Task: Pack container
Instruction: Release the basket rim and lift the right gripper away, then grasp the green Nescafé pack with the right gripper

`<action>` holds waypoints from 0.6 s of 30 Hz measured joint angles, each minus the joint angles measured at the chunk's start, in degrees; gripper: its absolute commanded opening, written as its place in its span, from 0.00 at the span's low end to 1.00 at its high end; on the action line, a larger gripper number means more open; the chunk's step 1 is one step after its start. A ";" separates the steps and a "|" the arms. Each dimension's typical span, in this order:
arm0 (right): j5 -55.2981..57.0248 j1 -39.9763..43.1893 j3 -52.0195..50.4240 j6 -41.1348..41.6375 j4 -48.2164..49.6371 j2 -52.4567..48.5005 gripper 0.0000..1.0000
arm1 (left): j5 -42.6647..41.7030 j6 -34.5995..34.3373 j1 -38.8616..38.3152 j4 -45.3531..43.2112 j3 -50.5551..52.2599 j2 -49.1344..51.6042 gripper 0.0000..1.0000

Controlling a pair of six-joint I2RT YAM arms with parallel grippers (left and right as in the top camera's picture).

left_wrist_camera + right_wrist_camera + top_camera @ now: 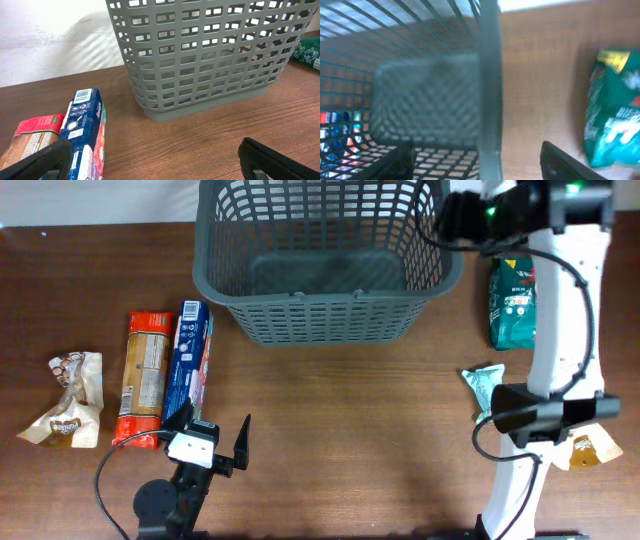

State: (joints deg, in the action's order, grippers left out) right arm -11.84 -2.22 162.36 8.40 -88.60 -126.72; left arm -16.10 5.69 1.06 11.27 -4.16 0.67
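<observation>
The dark gray lattice basket (pixel 320 260) stands at the back middle of the table; nothing shows inside it. My left gripper (pixel 212 442) is open and empty, low at the front left, just right of a blue box (pixel 188 360). In the left wrist view the blue box (pixel 82 132) lies by the left finger and the basket (pixel 205 55) stands ahead. My right gripper (pixel 448 215) is open and empty, above the basket's right rim (pixel 489 90). A green snack bag (pixel 513 302) lies right of the basket; it also shows in the right wrist view (pixel 615 115).
A red-and-tan packet (pixel 143 375) lies left of the blue box. A beige crumpled snack bag (pixel 70 400) lies at the far left. A small green pack (pixel 487 387) and a tan pack (pixel 590 448) lie at the right, by the right arm's base.
</observation>
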 measured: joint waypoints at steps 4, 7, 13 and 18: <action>1.75 0.33 7.23 -4.17 -1.53 2.95 0.86 | 0.00 0.00 0.00 0.00 0.00 0.00 0.99; 5.33 2.27 9.70 -6.05 -1.86 6.58 0.93 | -0.02 0.00 0.00 0.00 0.00 0.00 0.99; 6.82 16.83 7.58 -7.58 -1.07 10.14 0.96 | 0.00 0.00 0.00 0.02 0.00 0.00 0.99; 2.58 28.41 -7.43 -8.04 5.44 7.91 0.96 | 0.00 0.00 0.00 0.00 0.00 0.00 0.99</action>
State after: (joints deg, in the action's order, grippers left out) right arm -9.26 26.20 154.93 0.36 -83.15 -118.80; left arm -16.10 5.69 1.06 11.27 -4.16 0.67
